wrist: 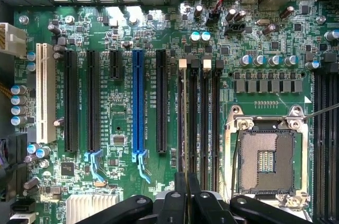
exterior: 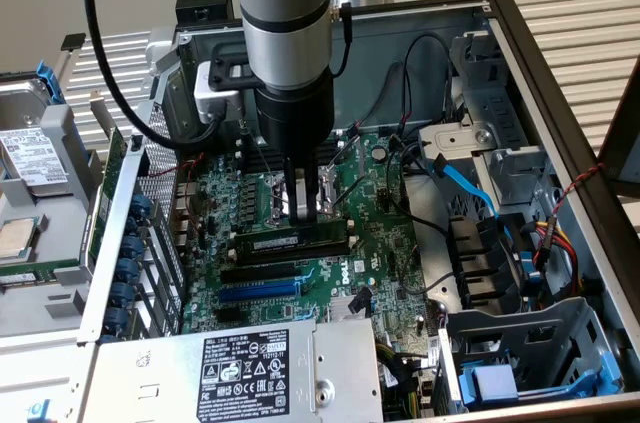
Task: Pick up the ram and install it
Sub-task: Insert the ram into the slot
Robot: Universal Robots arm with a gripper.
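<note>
Below claw (exterior: 303, 215) — clenched on nothing — slot row (wrist: 203, 123); tilted or off-notch push could jam, crack stick.

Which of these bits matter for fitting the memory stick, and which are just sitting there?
In the job: ram, along the black memory slots; the shut hand just above it.
Lying about: hard drive, power supply, blue expansion slot, processor socket.
</note>
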